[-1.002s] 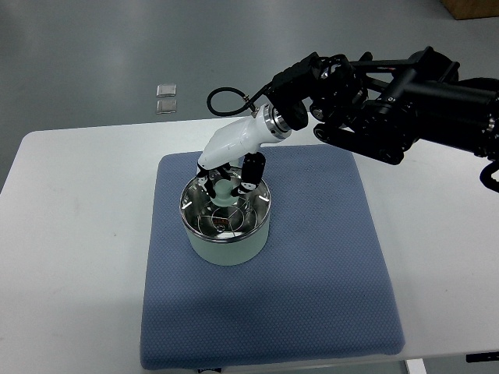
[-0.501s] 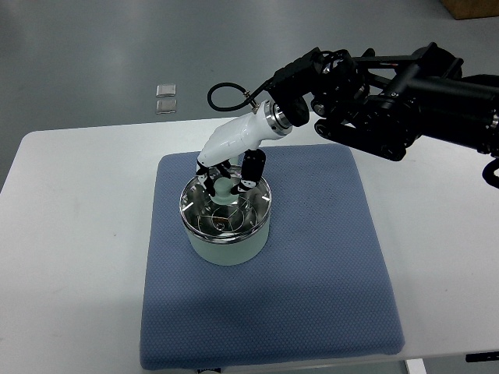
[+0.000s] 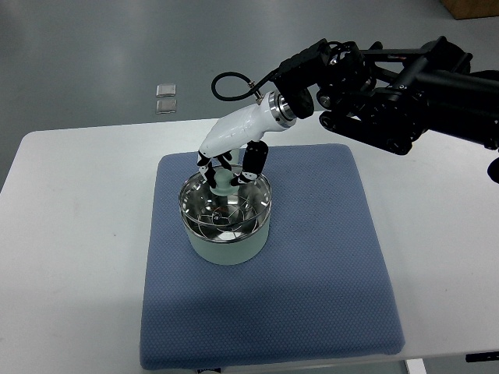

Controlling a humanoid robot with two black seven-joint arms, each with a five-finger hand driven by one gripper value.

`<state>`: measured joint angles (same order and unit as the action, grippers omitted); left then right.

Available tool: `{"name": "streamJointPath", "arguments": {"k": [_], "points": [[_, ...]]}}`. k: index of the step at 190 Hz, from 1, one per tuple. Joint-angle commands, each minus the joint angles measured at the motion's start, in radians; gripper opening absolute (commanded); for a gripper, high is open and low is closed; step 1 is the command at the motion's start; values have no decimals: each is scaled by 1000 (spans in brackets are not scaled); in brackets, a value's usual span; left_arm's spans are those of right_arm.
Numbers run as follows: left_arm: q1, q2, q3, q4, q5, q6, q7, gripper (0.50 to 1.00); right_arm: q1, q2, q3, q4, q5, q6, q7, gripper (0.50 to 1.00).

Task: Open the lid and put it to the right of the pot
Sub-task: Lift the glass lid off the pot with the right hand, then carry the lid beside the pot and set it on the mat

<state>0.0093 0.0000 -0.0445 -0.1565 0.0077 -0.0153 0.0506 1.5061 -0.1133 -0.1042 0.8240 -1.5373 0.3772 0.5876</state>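
A pale green pot [image 3: 227, 248] stands on the blue mat [image 3: 312, 273], left of the mat's middle. Its shiny glass-and-metal lid [image 3: 226, 207] has a pale green knob [image 3: 221, 182]. My right hand [image 3: 227, 173], white with black fingers, reaches in from the upper right and its fingers are curled around the knob. The lid looks raised a little at the back, still over the pot. The left hand is not in the picture.
The mat lies on a white table [image 3: 70, 234]. A wide bare stretch of mat [image 3: 335, 226] lies right of the pot. The black right arm [image 3: 390, 86] spans the upper right. Two small clear packets [image 3: 165, 97] lie on the floor beyond the table.
The right hand has risen slightly with the knob in its fingers, and the lid has come up a little with it. The arm has shifted up and back.
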Motion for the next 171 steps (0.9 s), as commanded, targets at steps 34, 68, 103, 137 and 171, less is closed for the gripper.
{"name": "streamJointPath", "arguments": {"k": [34, 68, 103, 137, 171], "points": [[0, 0, 0, 0, 0, 0, 0, 1000, 6, -11, 0, 1, 17, -1, 0, 500], [0, 0, 0, 0, 0, 0, 0, 1000, 8, -19, 1, 1, 23, -1, 0, 500], [0, 0, 0, 0, 0, 0, 0, 1000, 28, -29, 1, 1, 39, -1, 0, 500], [0, 0, 0, 0, 0, 0, 0, 1000, 39, -36, 0, -3, 39, -6, -2, 500], [0, 0, 0, 0, 0, 0, 0, 1000, 37, -66, 0, -43, 37, -14, -6, 500]]}}
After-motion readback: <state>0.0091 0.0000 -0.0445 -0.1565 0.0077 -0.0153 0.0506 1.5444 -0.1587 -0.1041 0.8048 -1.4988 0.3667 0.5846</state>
